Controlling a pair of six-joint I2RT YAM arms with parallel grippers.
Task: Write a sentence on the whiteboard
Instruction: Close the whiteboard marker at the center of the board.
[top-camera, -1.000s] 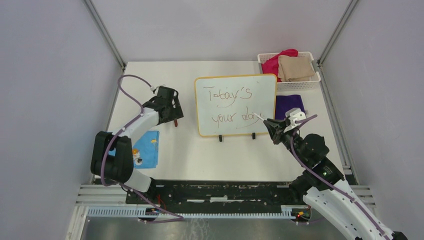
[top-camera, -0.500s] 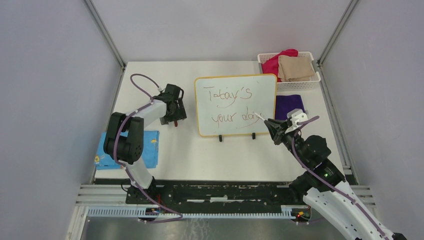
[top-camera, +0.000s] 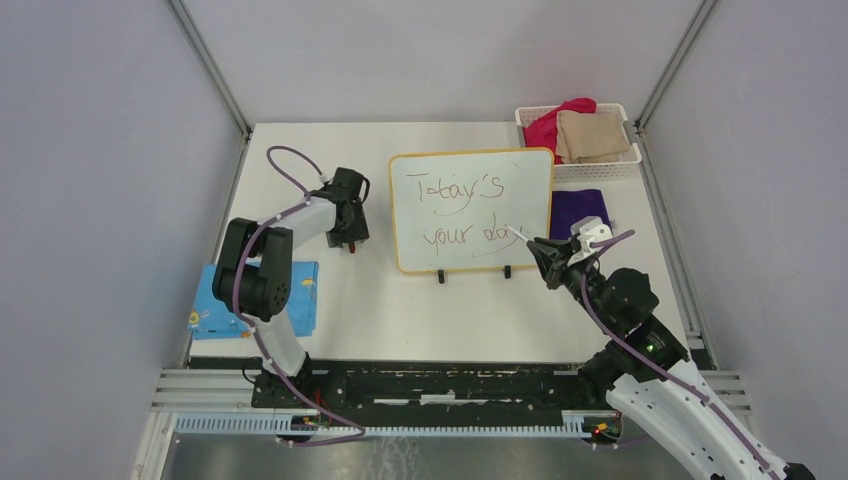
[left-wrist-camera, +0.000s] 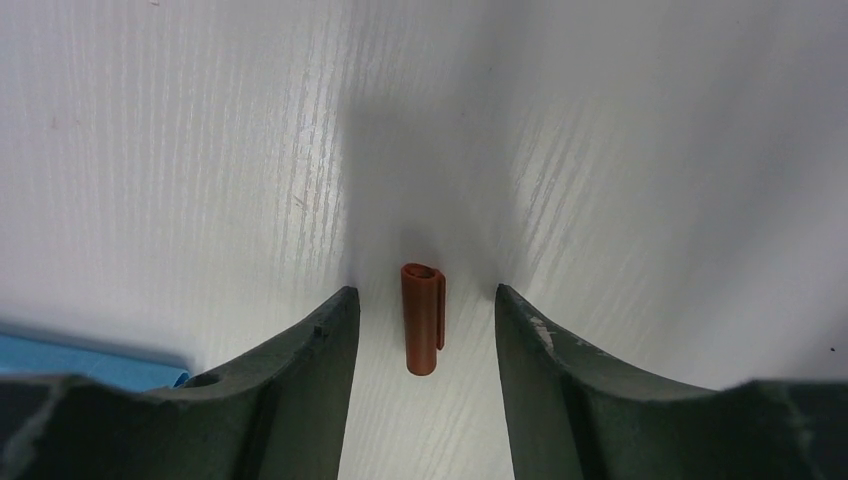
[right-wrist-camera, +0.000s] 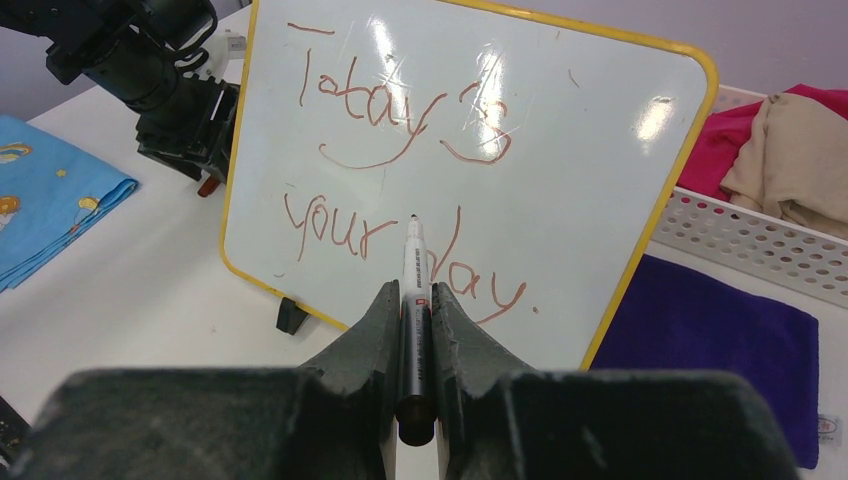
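Centrally in the top view, the whiteboard was found standing on its black feet on the table.

Sentence: recorded on the board in two reddish-brown cursive lines, roughly "Today's" over "your day".

Right gripper: seen at the board's lower right corner, fingers pressed together on a marker. The tip was pointed at the lower line, between "your" and "day". Contact with the board could not be told.

Left gripper: placed left of the board, lowered over the table, fingers spread. A red-brown cap was seen lying between them, touched by neither.

Blue cloth: laid at the lower left.

Purple cloth: laid just right of the board.

Basket: set at the upper right, filled with pink and beige cloths.
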